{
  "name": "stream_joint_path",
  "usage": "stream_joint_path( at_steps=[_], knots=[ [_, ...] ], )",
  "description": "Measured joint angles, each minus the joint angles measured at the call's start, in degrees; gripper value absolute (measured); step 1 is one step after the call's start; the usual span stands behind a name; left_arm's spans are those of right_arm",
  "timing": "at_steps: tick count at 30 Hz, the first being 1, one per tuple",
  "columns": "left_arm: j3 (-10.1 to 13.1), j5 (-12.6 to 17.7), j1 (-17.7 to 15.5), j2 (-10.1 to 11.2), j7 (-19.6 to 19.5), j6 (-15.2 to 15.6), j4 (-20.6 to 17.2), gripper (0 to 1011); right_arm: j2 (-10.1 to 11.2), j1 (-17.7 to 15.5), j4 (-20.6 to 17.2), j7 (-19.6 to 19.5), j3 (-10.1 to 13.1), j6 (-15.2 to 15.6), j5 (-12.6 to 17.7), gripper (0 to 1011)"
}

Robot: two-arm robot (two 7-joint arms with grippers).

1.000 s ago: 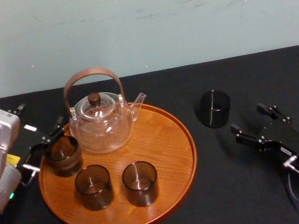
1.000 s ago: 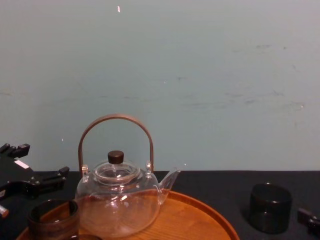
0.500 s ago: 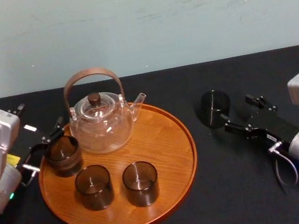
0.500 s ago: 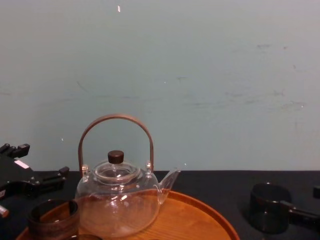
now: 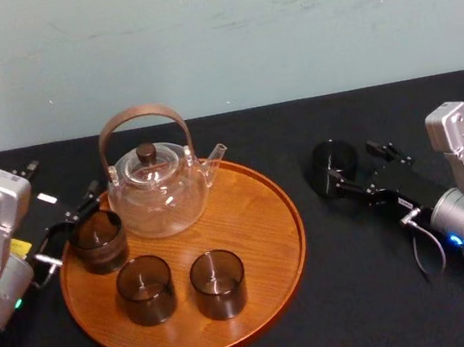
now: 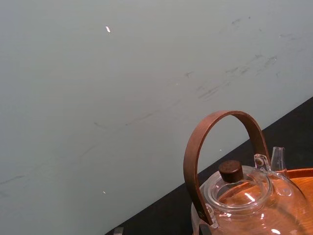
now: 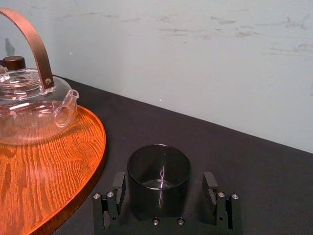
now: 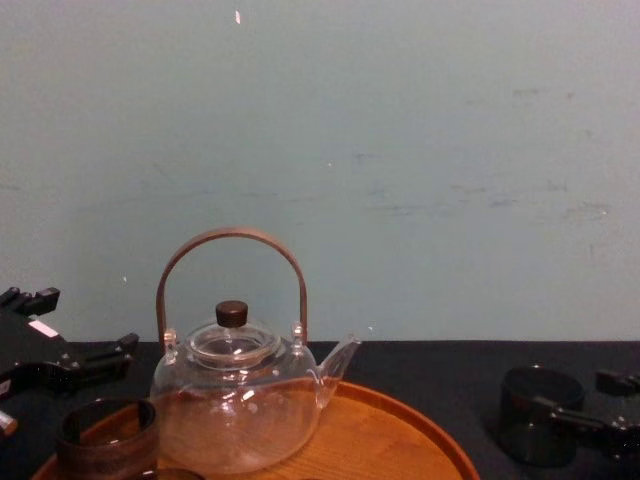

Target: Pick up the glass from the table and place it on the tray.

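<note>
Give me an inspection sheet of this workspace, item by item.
Surface: black table.
Job's things: glass stands on the table, right of the tray, not yet on it.
Clutter: glass teapot and three dark glasses on the tray.
Grippers: right gripper open, one finger on each side of the glass; left gripper open, parked at the tray's left edge.
Cables: looped cable at the right wrist.
Surroundings: pale scuffed wall; nothing else seen.

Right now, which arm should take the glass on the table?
Right. The right gripper, open, straddles the glass, one finger each side; the left gripper sits across the tray, near the teapot.
</note>
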Motion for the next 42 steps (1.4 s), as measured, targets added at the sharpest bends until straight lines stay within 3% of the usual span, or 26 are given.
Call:
stream_joint_path(
  at_steps=[20,42],
  knots=[
    [0.0,0.0,0.0,0.0,0.0,0.0,0.0,1001,-2.0,5.1,7.1,2.1,-2.2,-1.6,-0.9,1002],
    [0.0,0.0,0.0,0.0,0.0,0.0,0.0,1001,-2.0,5.2,7.2,2.0,-2.2,-1.7,-0.9,1002]
  ],
)
